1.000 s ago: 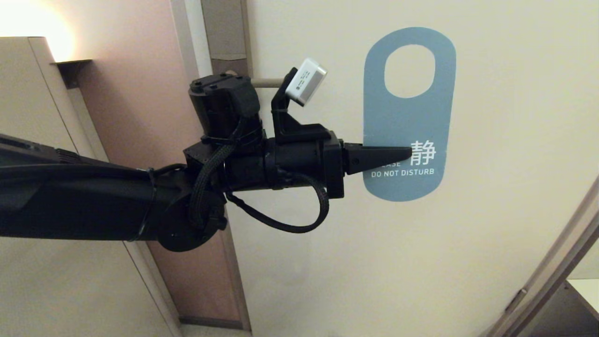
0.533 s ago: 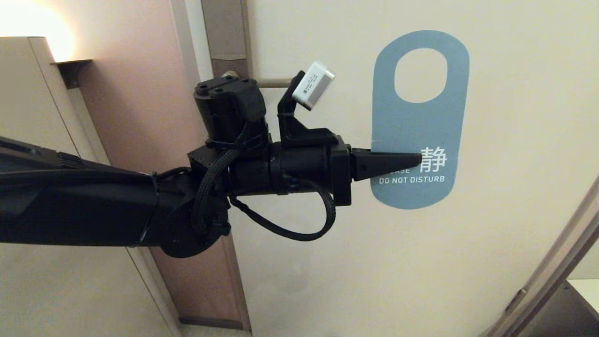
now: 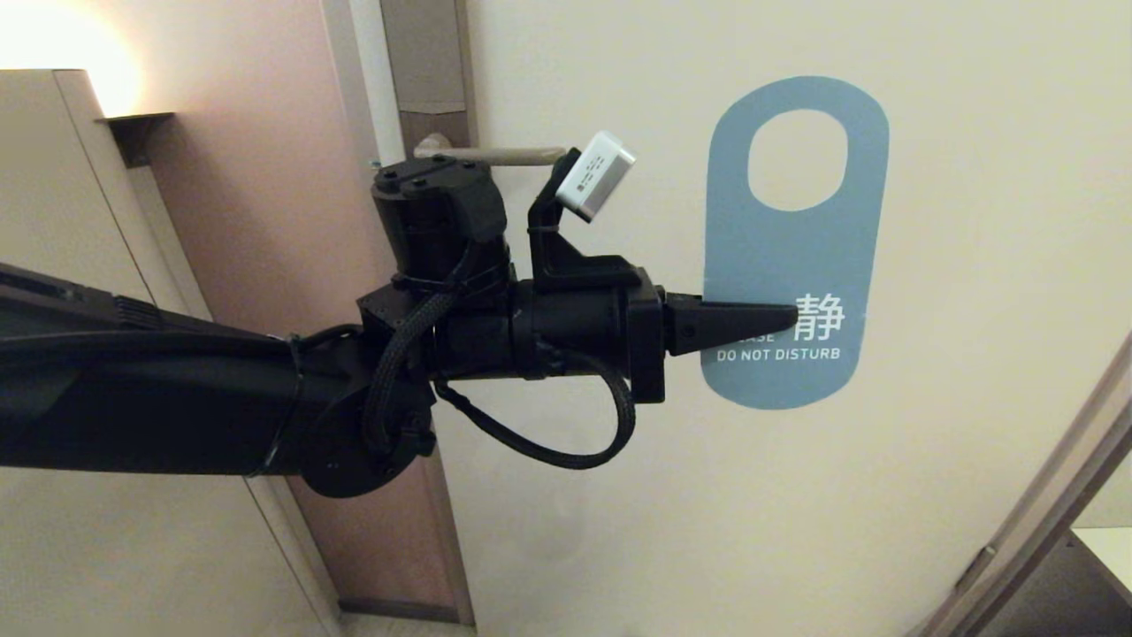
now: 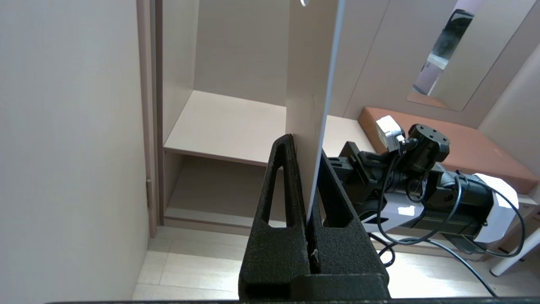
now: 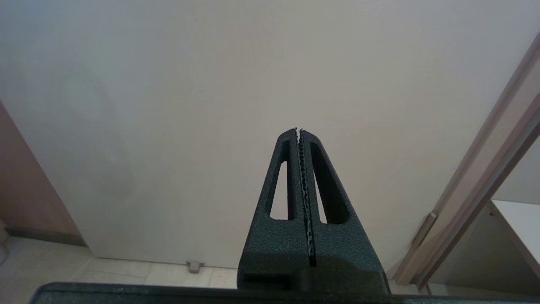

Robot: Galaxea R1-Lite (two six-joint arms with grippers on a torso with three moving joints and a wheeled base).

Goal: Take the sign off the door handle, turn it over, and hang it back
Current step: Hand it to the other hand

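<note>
The sign (image 3: 796, 248) is off the door handle and hangs upright in front of the cream door, its teal-blue "DO NOT DISTURB" side facing the head view and its hole on top. My left gripper (image 3: 787, 317) is shut on its lower left part, reaching in from the left. In the left wrist view the sign (image 4: 310, 84) shows edge-on between the fingers of the left gripper (image 4: 306, 147). The door handle (image 3: 491, 155) is bare, left of the sign, just above my left wrist. My right gripper (image 5: 298, 130) is shut and empty, low down, pointing at the door.
The brown backplate (image 3: 431, 62) runs up the door's left edge. A pink-brown wall (image 3: 256, 177) and a beige cabinet (image 3: 53, 195) stand to the left. A door frame (image 3: 1035, 522) slants at the lower right. The right arm (image 4: 426, 190) sits low beyond the sign.
My left gripper has carried the sign to the right and a little downward, away from the handle. More of the handle lever now shows above my wrist.
</note>
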